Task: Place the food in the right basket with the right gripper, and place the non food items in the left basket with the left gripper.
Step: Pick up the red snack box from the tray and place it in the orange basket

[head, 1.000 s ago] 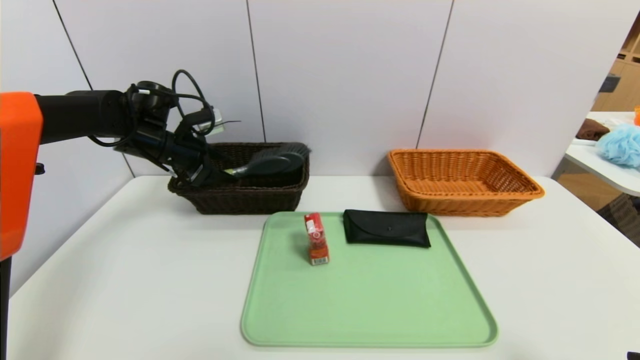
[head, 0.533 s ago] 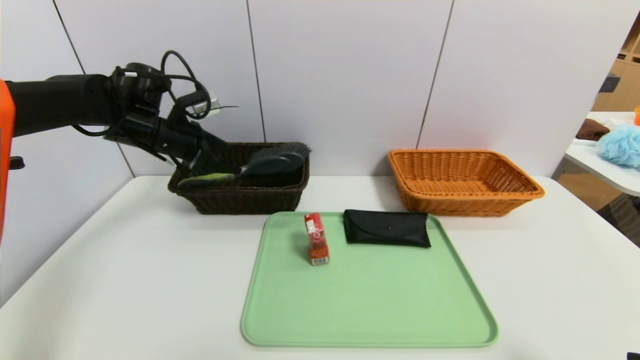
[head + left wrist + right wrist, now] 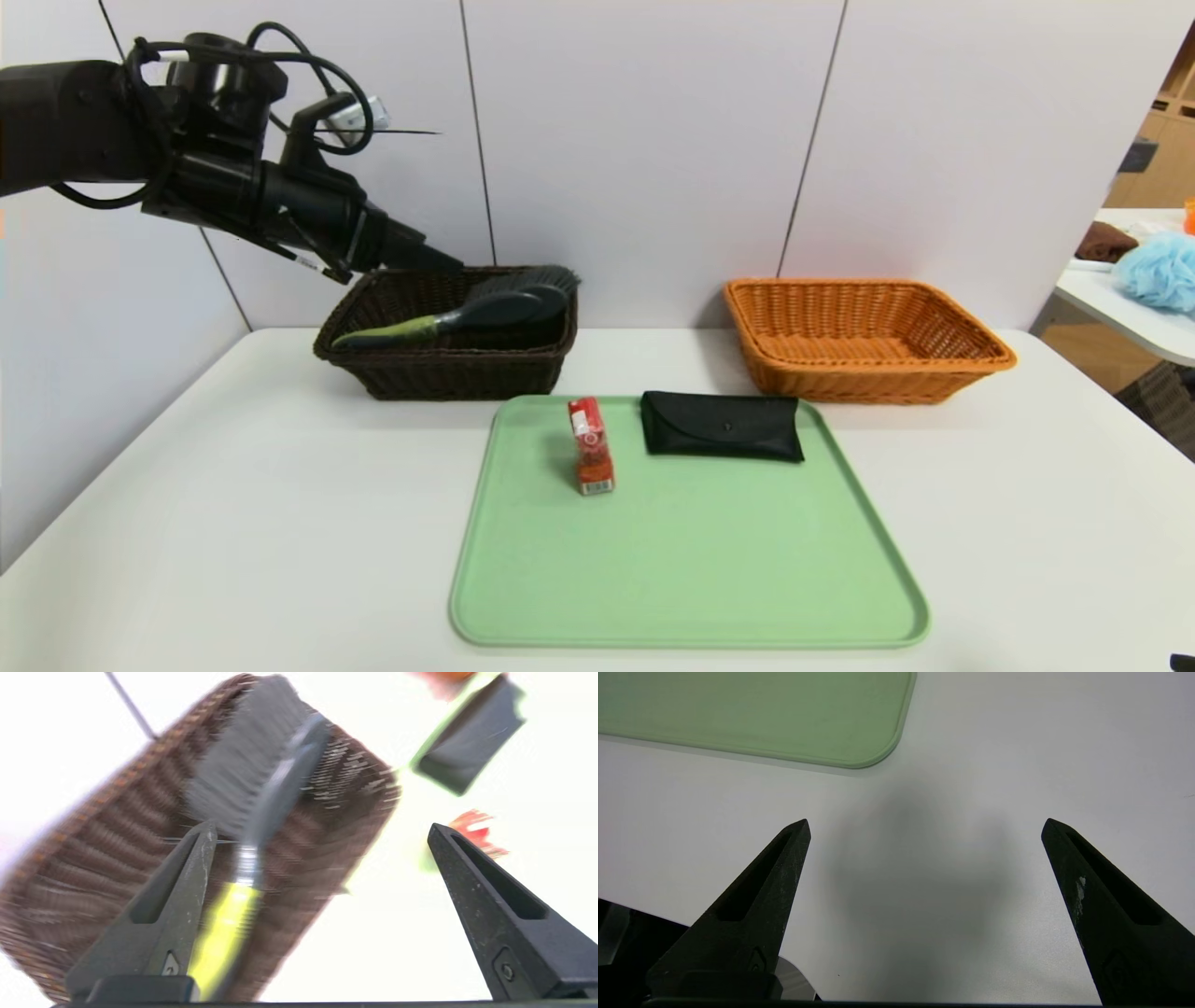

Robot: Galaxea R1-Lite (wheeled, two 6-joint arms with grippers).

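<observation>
- At the upper left of the head view, the left gripper [image 3: 321, 828] is held above the left basket [image 3: 462, 373]; its fingers are spread wide and nothing is gripped between them.
- Inside the left basket, the brush [image 3: 499, 310] is laid with its dark bristled head toward the right of the frame and its olive-green handle toward the left.
- Near the centre of the frame, the red carton [image 3: 592, 446] is set on the green tray [image 3: 691, 551], near the tray's far left corner.
- To the right of the carton, apart from it, the black pouch [image 3: 724, 427] is laid flat on the same tray, along the far edge, with its flap closed.
- At the right of the frame, behind the tray, the right basket [image 3: 868, 369] is stood on the white table [image 3: 233, 523].
- The right gripper [image 3: 926, 828] is parked over the table by a near corner of the tray, fingers wide apart, with nothing held.
</observation>
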